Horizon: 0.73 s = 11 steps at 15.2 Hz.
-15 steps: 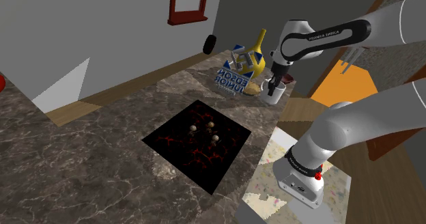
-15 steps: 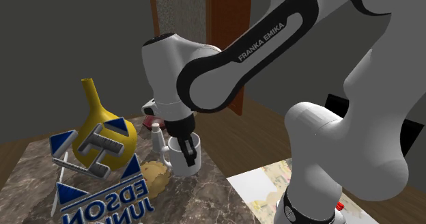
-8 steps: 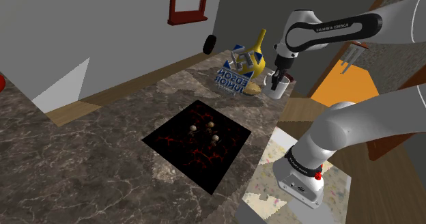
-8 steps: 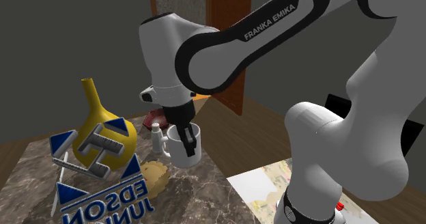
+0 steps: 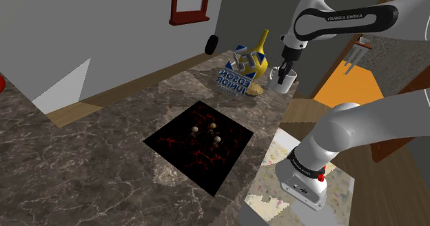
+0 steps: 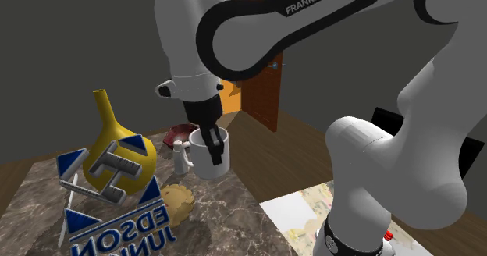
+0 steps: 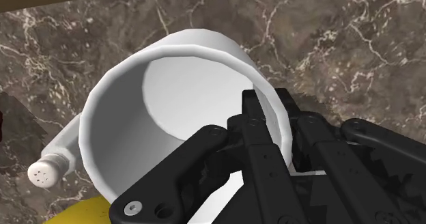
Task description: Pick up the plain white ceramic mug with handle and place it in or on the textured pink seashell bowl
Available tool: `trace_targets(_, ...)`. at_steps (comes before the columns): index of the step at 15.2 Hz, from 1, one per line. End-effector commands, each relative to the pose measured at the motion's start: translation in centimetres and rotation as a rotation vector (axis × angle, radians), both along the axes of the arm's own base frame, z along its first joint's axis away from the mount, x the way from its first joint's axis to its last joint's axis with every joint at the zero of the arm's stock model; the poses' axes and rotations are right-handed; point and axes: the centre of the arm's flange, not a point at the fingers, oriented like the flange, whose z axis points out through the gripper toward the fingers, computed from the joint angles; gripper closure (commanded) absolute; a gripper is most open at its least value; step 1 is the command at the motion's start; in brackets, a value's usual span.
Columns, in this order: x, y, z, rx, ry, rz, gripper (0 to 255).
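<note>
My gripper [image 6: 211, 140] is shut on the wall of a plain white mug [image 6: 211, 158], one finger inside the rim and one outside. The mug hangs upright a little above the marble counter [image 6: 234, 215]. In the wrist view the black fingers [image 7: 263, 130] clasp the mug [image 7: 177, 113] at its rim. In the shoulder view the mug [image 5: 284, 81] hangs under the gripper [image 5: 286, 70] at the counter's far corner. Just behind the mug, a reddish-pink bowl [image 6: 179, 130] peeks out, mostly hidden by mug and gripper.
A small white shaker [image 6: 182, 158] stands right beside the mug. A yellow long-necked vase [image 6: 109, 141], a blue-and-white lettered box [image 6: 109, 219] and a tan lump [image 6: 178, 200] crowd the same corner. A black mat with red cracks [image 5: 200, 145] lies mid-counter.
The gripper has risen with the mug in it, lifting the mug off the counter. It has also drifted slightly toward the shoulder view's right. The shaker stayed put.
</note>
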Motion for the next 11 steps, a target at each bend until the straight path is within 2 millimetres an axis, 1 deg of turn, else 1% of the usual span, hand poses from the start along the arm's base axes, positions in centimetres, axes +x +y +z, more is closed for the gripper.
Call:
trace_targets(1, 0.1, 0.0, 1.0, 0.000, 0.000, 0.000, 255)
trace_targets(4, 0.1, 0.0, 2.6, 0.000, 0.000, 0.000, 255)
trace_targets(11, 1.9, -9.0, 3.1, 0.000, 0.000, 0.000, 255)
